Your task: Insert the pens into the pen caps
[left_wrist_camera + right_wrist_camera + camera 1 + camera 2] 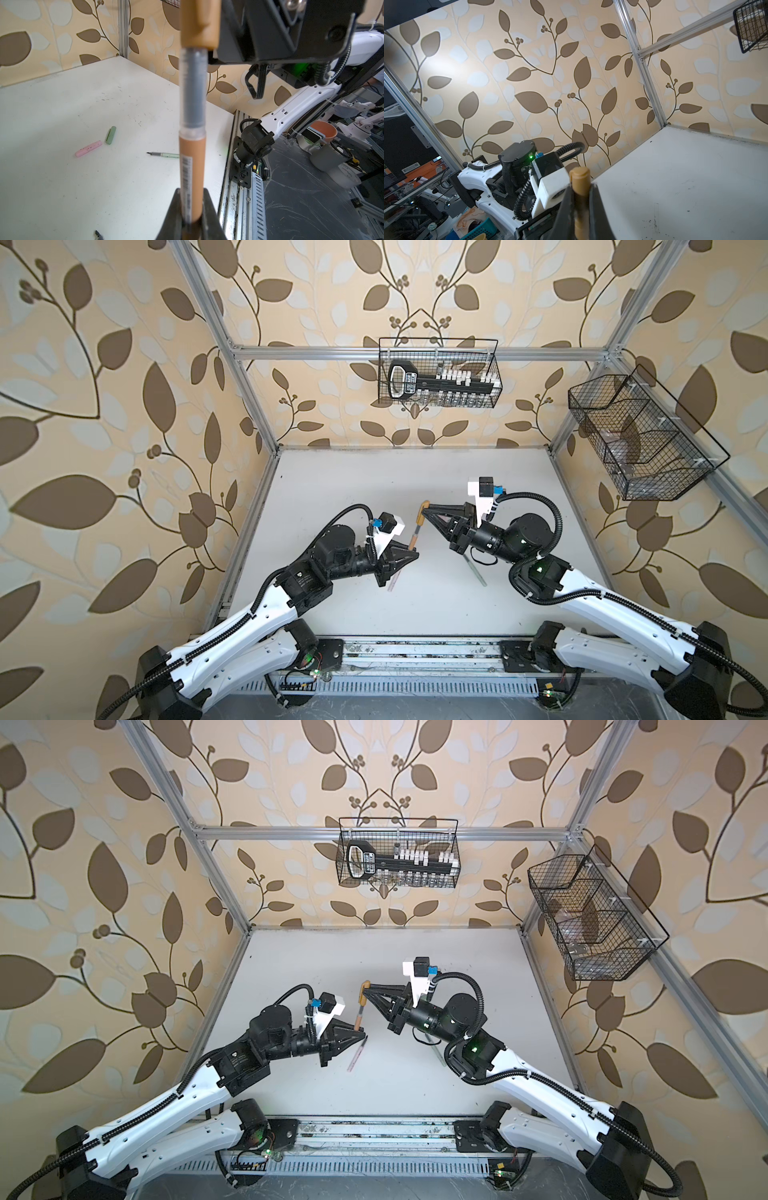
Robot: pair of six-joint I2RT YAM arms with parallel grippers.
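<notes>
Right now I am clamping the left tool point(412, 552) on the brown pen point(414, 536) and pinching the brown cap point(423, 514) in the right tool point(427, 512). The cap is sitting over the pen's tip, above the surface point(353, 489). The pink pen point(356, 1056), green pen point(166, 154), pink cap point(88, 148) and green cap point(110, 135) are lying on it.

Above the counter point(353, 497), the held pen point(414, 537) ran from the left tool point(413, 554), nearer, to the cap point(420, 521) in the right tool point(424, 511), farther. A second pen point(392, 583) lay before the left tool; a third pen point(477, 574) lay partly beneath the right arm point(582, 597).

matt brown plastic pen point(191, 166) and cap point(197, 22), scuffed matt white table point(62, 104), metal wire basket point(436, 403)
</notes>
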